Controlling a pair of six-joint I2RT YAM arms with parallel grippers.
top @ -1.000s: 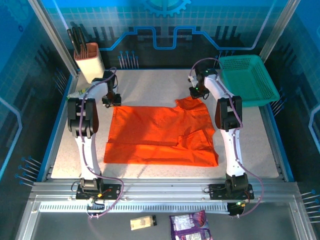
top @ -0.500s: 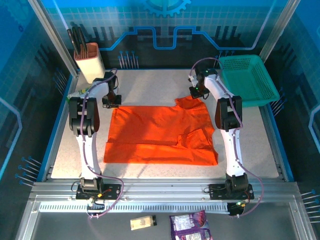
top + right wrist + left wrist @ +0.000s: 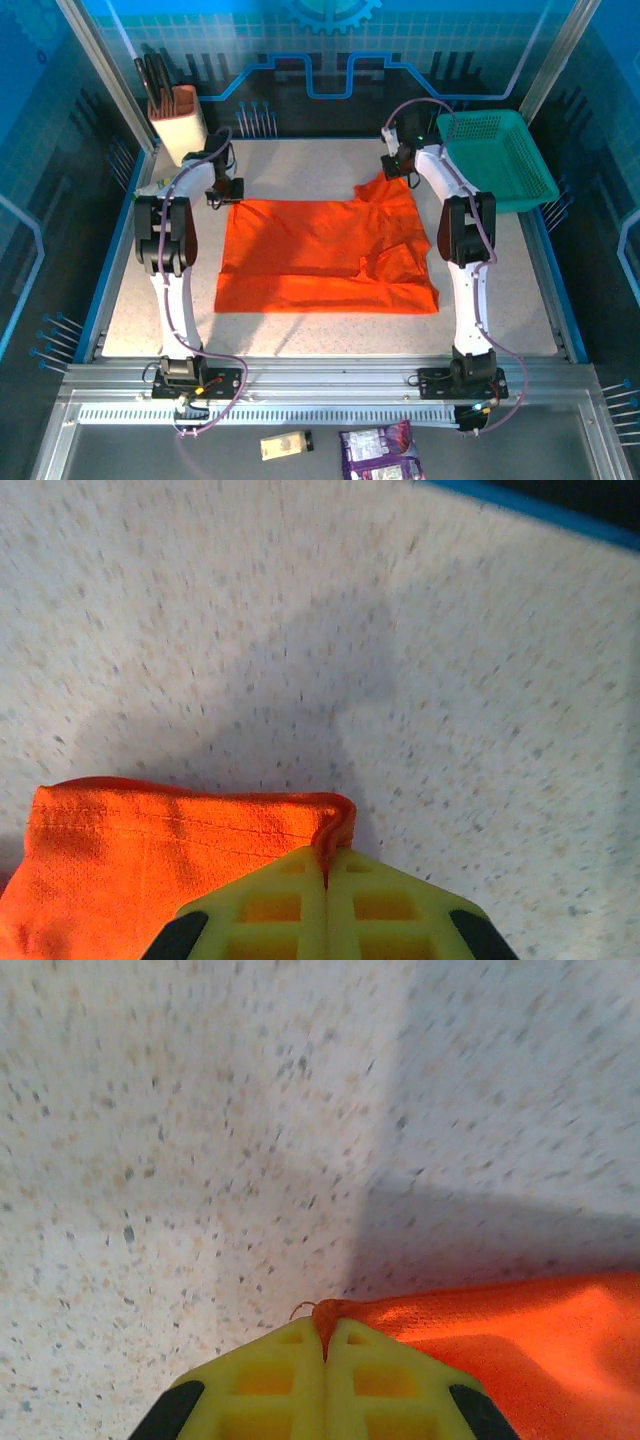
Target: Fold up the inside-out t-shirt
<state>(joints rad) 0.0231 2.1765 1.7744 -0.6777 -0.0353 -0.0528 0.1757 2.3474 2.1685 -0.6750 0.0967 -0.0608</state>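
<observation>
Here, t-shirt (image 3: 325,250) far corners inside closed left gripper (image 3: 324,1328) and right gripper (image 3: 325,858).

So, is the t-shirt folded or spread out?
Mostly spread: the t-shirt lies flat on the table, its far corners pinched by the shut left gripper and right gripper.

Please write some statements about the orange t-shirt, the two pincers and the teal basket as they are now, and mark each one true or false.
1. The left pincer is shut on a corner of the t-shirt. True.
2. The right pincer hangs open above the shirt. False: it is shut on the shirt's hemmed edge.
3. The teal basket is at the far right. True.
4. The t-shirt lies in the basket. False: it lies spread on the table.
</observation>
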